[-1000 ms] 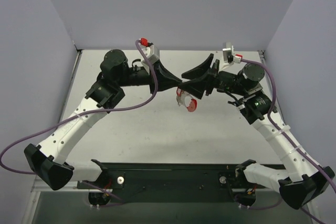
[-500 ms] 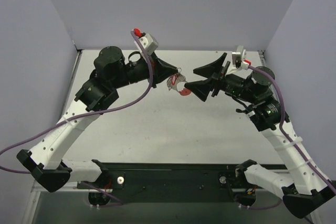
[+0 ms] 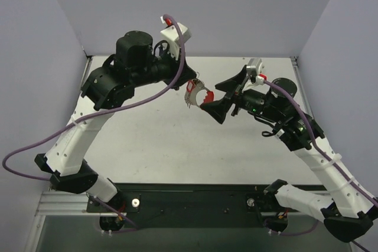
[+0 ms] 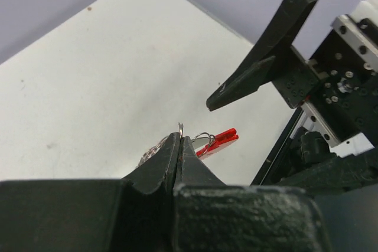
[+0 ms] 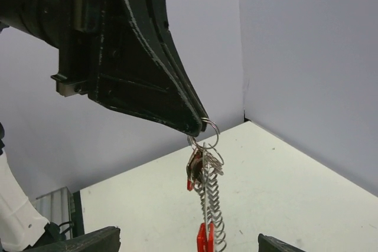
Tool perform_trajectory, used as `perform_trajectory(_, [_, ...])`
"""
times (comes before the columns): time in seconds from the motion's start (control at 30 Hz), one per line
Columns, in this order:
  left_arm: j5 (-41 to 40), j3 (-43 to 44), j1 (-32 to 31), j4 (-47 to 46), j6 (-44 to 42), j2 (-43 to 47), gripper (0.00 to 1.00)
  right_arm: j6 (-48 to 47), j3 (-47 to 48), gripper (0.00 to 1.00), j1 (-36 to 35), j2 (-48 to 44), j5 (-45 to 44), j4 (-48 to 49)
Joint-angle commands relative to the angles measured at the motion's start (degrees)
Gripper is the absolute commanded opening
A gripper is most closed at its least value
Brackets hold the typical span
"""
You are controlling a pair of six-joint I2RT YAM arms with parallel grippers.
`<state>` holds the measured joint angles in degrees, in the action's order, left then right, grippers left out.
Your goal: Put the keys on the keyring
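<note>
Top view: the right gripper (image 3: 210,95) has just let go; a second ago its jaws were half closed against the bunch, now they gape wide with nothing in them. It sits just right of the left gripper (image 3: 190,85), not touching. The left arm has swung up meanwhile and taken the keyring (image 3: 194,92) with it; the bunch hangs off the left gripper's tip alone, above the table (image 3: 171,146).

Left wrist view: the left gripper is pinched fully closed on the keyring's wire loop (image 4: 181,127), which pokes up between its fingertips (image 4: 171,154). The silver keys (image 4: 150,149) sag just left of that tip, the red-tagged key (image 4: 217,139) just right of it; one right finger stands above and beyond, well apart.

Right wrist view: the whole stack dangles straight below the left gripper (image 5: 198,125); wire loop at the tip, fan of keys and red arc (image 5: 190,180) under it, red tag (image 5: 204,237) lowest. We can't tell whether the tagged key is threaded on or merely caught in the bunch.

Our read: nothing dropped on release, so the key looks to be on; threading is probably done, pending a check or set-down.

Surface: plain white tabletop below the left gripper, with a faint speck (image 4: 88,9). Room: lavender-grey walls (image 3: 195,4) behind and either side of it; black mounting rail (image 3: 195,196) on the near side.
</note>
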<state>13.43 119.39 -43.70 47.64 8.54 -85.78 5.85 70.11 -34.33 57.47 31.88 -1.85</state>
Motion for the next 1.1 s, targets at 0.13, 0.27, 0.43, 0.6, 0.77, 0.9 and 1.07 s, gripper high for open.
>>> perform_trajectory(0.13, [-11.7, 14.7, -2.1, 23.5, 1.7, -7.6, 0.0, 2.5, -0.3, 0.95, -2.7, -4.0, -3.8, 1.3])
perform_trajectory(0.27, [-12.7, 18.8, -2.1, 28.8, 2.4, -9.7, 0.0, 5.2, -2.6, 0.93, -3.1, -4.4, -1.0, 4.9])
perform_trajectory(0.43, [-13.0, 16.6, -2.1, 28.8, 3.9, -8.8, 0.0, 10.5, -2.7, 0.82, -3.6, -1.3, 5.0, 8.2])
perform_trajectory(0.6, [-15.9, 16.0, -2.2, 31.2, 6.4, -9.9, 0.0, 16.6, -5.0, 0.76, -5.3, 0.4, 7.1, 14.5])
perform_trajectory(0.77, [-20.2, 18.1, -2.1, 33.2, 9.4, -13.1, 0.0, 19.6, -5.1, 0.77, -8.6, 2.6, 6.5, 18.3])
perform_trajectory(0.9, [-23.6, 19.0, -2.1, 31.8, 11.1, -13.4, 0.0, 21.3, -4.7, 0.79, -11.3, 4.7, 3.7, 18.5])
perform_trajectory(1.07, [-26.1, 20.7, -2.0, 31.6, 13.2, -13.2, 0.0, 22.0, -4.6, 0.82, -13.5, 8.1, 1.9, 18.4])
